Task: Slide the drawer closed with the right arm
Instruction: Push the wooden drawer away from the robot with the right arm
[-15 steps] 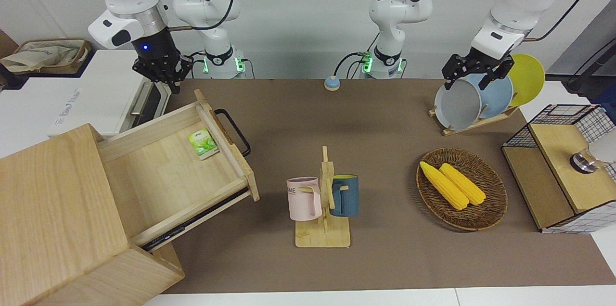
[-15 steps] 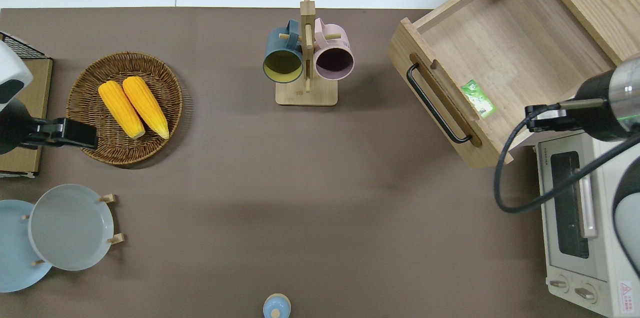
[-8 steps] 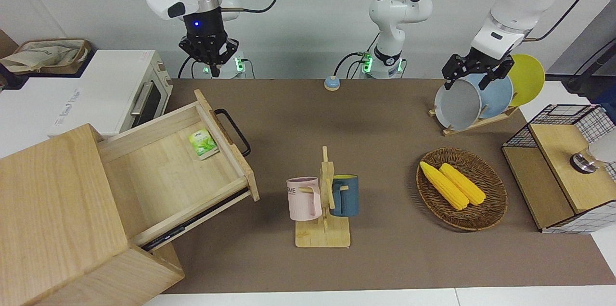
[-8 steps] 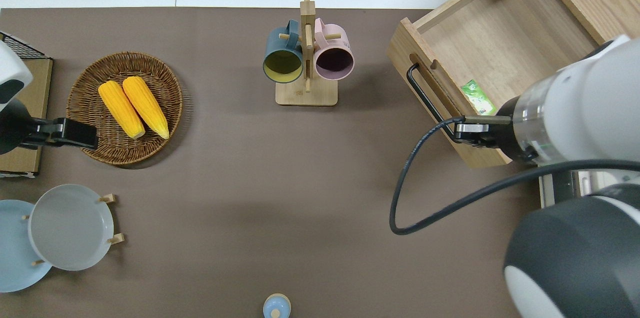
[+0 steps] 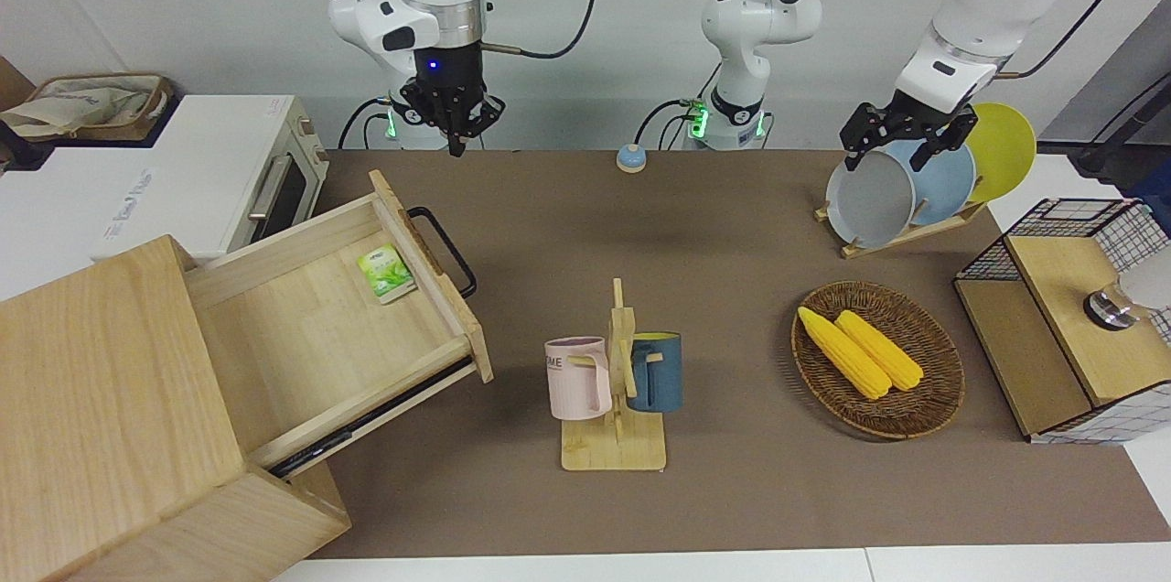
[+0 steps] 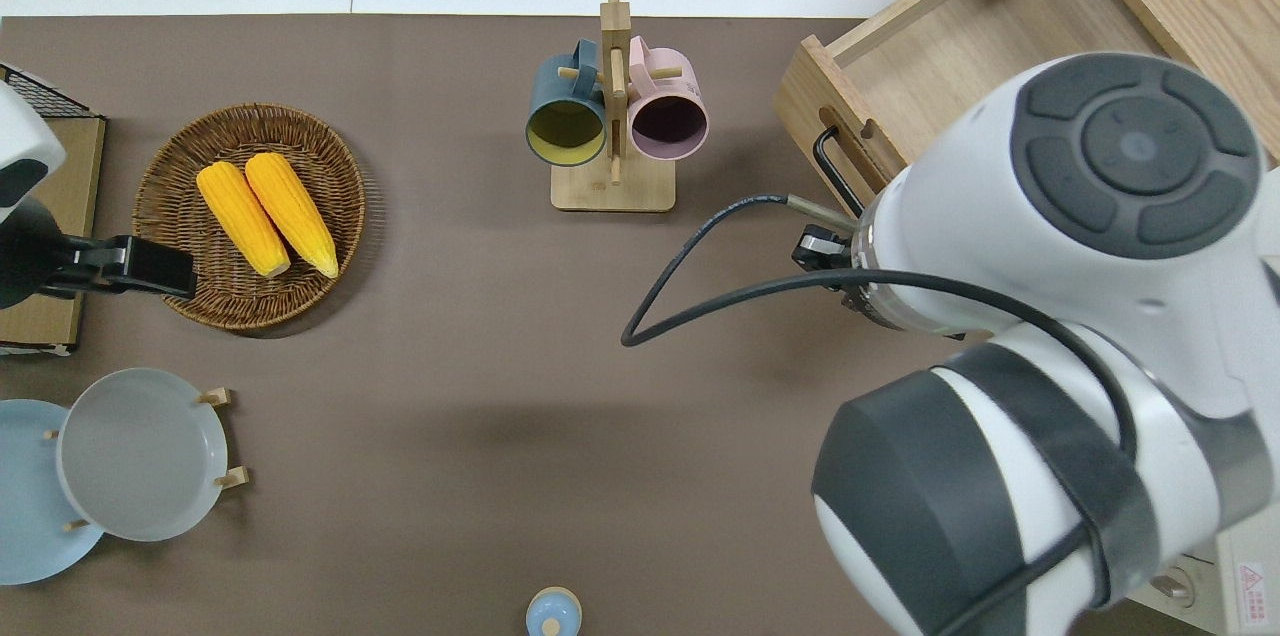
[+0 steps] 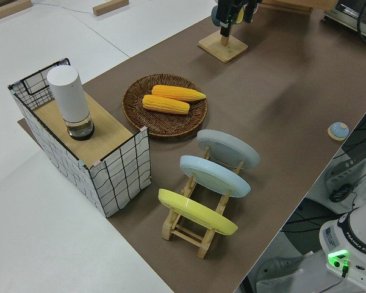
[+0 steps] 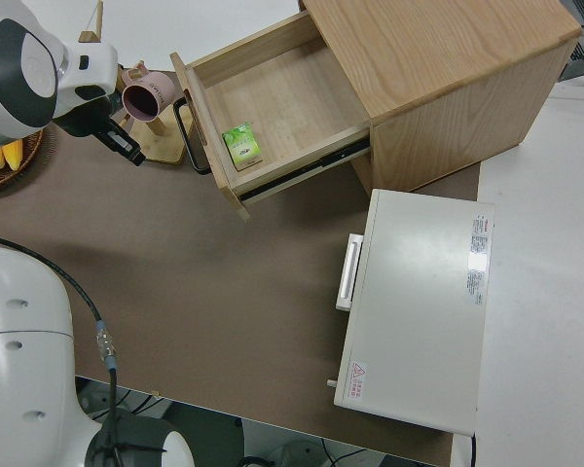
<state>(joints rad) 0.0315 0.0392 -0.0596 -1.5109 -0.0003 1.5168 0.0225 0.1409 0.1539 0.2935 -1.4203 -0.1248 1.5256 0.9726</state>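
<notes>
The drawer (image 5: pixel 320 326) stands pulled far out of the big pale wooden box (image 5: pixel 101 399), its black bar handle (image 5: pixel 445 251) facing the table's middle. A green packet (image 5: pixel 386 273) lies in it near the front. My right gripper (image 5: pixel 454 138), blue light lit, hangs shut and empty, fingers pointing down. In the right side view the gripper (image 8: pixel 131 156) is over the brown mat in front of the drawer (image 8: pixel 273 97), apart from the handle (image 8: pixel 188 136). In the overhead view the arm hides much of the drawer (image 6: pixel 960 36). The left arm is parked.
A white oven (image 5: pixel 183 179) stands beside the drawer, nearer the robots. A mug rack (image 5: pixel 617 381) with a pink and a blue mug stands mid-table. A corn basket (image 5: pixel 878 362), plate rack (image 5: pixel 906 184) and wire-mesh box (image 5: pixel 1070 317) sit toward the left arm's end.
My right arm has swung from over the oven toward the table's middle and now hangs in front of the drawer. The drawer has not moved. The left arm is still.
</notes>
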